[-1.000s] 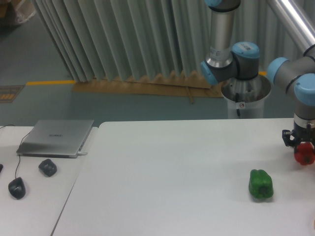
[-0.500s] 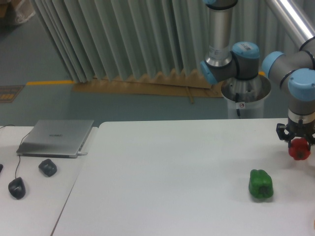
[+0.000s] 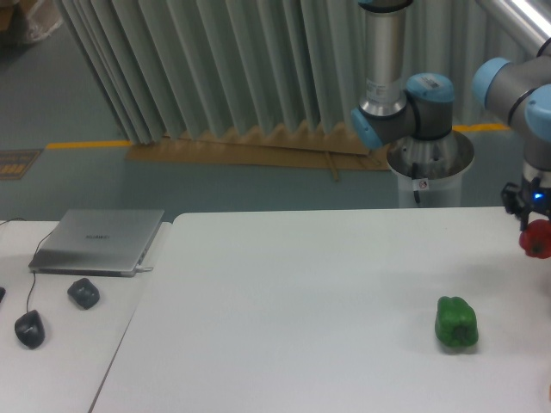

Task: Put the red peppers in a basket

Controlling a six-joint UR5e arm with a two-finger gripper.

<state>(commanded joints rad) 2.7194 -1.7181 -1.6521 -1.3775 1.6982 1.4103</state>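
Grey curtains hang behind the white worktop (image 3: pixel 327 292) where my fingers (image 3: pixel 535 225) grip the red pepper (image 3: pixel 537 239) aloft at the far right edge, green pepper (image 3: pixel 456 323) left lying, no basket in view, placing undone.

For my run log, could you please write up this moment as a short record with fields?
gripper: at the right edge of view, shut on the red pepper
red pepper: held above the table, partly cut off by the frame edge
green pepper: lying on the white table, apart from the gripper
basket: none in view
side desk: closed laptop, two dark objects, one corded, in front of it
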